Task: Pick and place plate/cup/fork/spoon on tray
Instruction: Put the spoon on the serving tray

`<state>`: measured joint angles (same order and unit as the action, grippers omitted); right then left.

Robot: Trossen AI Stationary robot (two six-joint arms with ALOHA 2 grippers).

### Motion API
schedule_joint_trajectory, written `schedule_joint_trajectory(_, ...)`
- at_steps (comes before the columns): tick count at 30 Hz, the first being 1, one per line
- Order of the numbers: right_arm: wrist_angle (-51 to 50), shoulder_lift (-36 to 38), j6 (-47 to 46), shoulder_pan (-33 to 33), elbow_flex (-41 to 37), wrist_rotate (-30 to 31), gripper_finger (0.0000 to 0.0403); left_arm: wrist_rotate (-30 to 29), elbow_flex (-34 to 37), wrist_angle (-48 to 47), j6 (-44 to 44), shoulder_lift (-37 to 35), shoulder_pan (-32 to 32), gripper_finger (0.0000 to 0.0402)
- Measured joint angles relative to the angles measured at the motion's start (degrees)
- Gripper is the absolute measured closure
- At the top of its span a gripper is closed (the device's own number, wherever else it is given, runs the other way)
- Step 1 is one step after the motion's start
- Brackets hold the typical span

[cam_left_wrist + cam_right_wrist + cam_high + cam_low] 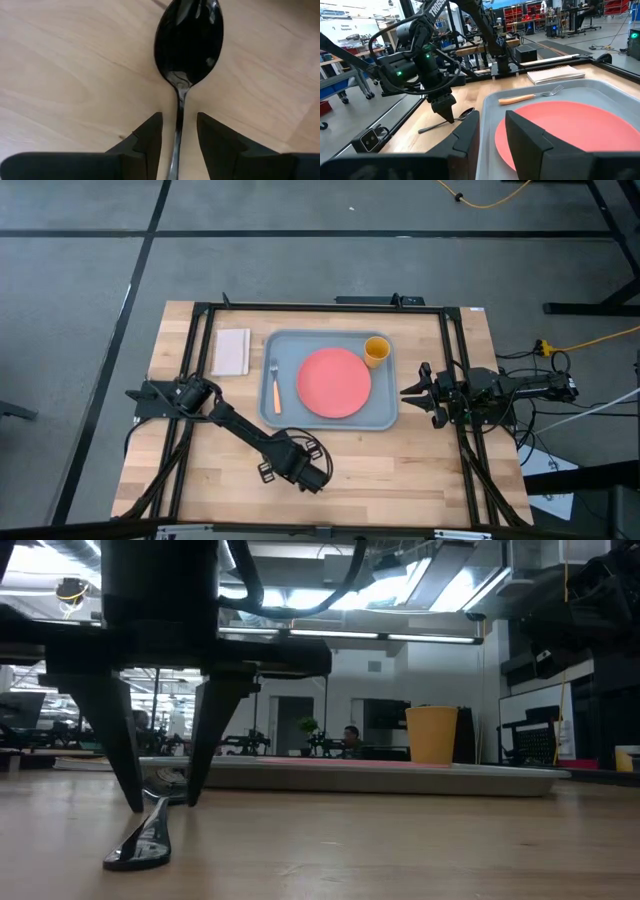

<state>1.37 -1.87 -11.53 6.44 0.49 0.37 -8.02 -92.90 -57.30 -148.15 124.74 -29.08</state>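
The dark spoon (189, 40) lies flat on the bare wood near the table's front, its bowl up. My left gripper (179, 120) points down over it, open. Its two fingertips stand on either side of the thin handle (178, 107) just behind the bowl, with a small gap on each side; the low view shows the tips (165, 805) down at the tabletop. On the grey-blue tray (285, 345) rest the coral plate (334, 382), the yellow cup (376, 350) and the orange-handled fork (275, 385). My right gripper (405, 392) waits open and level at the tray's right.
A pale rectangular pad (231, 352) lies left of the tray. Black frame rails (195, 380) run along the table's left, right and far sides. Bare wood stretches between the tray's near rim and the table's front edge, around the spoon.
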Motion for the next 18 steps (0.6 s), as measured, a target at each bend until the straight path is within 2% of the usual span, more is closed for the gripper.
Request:
schedule_joint_trajectory(6,0.0,0.0,0.0,0.02,0.0,-0.01,0.0304,2.49,-0.15,-0.2,-0.95,0.61,0.65,0.0296)
schedule_joint_trajectory(18,0.0,0.0,0.0,0.0,0.0,-0.01,0.0304,4.44,-0.09,-0.95,7.62,0.77,3.9,0.034)
